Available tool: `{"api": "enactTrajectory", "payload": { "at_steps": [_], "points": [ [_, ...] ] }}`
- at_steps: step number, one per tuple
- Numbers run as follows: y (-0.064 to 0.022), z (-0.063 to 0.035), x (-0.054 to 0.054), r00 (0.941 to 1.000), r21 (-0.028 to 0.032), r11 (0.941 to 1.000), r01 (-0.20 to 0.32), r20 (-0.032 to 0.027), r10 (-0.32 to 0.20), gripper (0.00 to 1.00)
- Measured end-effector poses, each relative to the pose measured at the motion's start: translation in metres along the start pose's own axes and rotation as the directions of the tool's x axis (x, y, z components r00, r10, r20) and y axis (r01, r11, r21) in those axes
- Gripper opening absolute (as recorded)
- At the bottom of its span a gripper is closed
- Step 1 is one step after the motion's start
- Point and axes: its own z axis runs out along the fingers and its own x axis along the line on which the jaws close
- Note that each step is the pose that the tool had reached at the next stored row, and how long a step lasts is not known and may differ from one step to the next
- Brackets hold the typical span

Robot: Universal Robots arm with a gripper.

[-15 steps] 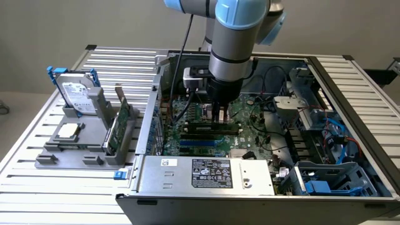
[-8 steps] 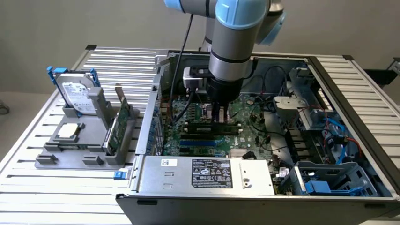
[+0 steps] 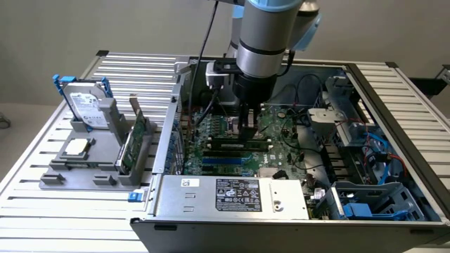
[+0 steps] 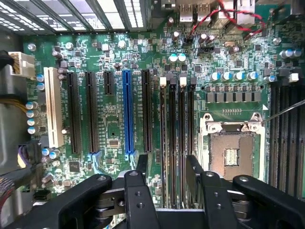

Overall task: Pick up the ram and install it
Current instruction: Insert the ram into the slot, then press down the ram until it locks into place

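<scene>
Closest to the wrist camera we see our end effector, its black fingers spread wide and holding nothing, one on each side of the memory slots. Between them the ram sits in one of the black slots on the green motherboard, on edge, and runs straight away from the fingers toward the white latches at the slot's far end. It lies parallel to the neighbouring memory slots and to the blue expansion slot, with the empty processor socket just beside that bank.

In the exterior view our arm hangs nearly vertical into the open computer case, wrist pointing straight down, the end effector just above the ram, which there runs across the board from that view's left to its right. On the slatted surface at the exterior view's left, a grey tray holds a hard drive and a green expansion card.
</scene>
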Motion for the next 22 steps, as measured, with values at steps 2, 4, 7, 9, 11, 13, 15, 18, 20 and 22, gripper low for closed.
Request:
{"api": "enactTrajectory", "payload": {
  "at_steps": [2,4,7,9,11,13,15,18,20,22],
  "points": [
    [0.0000,-0.0010,0.0000,1.0000,-0.0026,1.0000,0.000,0.0000,0.000,0.43],
    [0.0000,-0.0010,0.0000,1.0000,-0.0038,1.0000,0.000,0.0000,0.000,0.36],
    [0.0000,-0.0011,0.0000,1.0000,-0.0050,1.0000,0.000,-0.0002,0.000,0.24],
    [0.0000,-0.0011,0.0000,1.0000,-0.0059,1.0000,0.000,-0.0002,0.000,0.13],
    [-0.0001,-0.0011,0.0000,1.0000,-0.0068,1.0000,0.000,-0.0003,0.000,0.11],
    [-0.0001,-0.0011,0.0000,1.0000,-0.0076,1.0000,0.000,-0.0001,0.000,0.11],
    [-0.0001,-0.0011,0.0000,1.0000,-0.0084,1.0000,0.000,-0.0001,0.000,0.11],
    [-0.0001,-0.0011,0.0000,1.0000,-0.0097,1.0000,0.000,0.0000,0.000,0.11],
    [-0.0002,-0.0011,0.0000,1.0000,-0.0106,0.9999,0.000,0.0000,0.000,0.11],
    [-0.0002,-0.0011,0.0000,1.0000,-0.0113,0.9999,0.000,0.0000,0.000,0.11]
  ]
}}
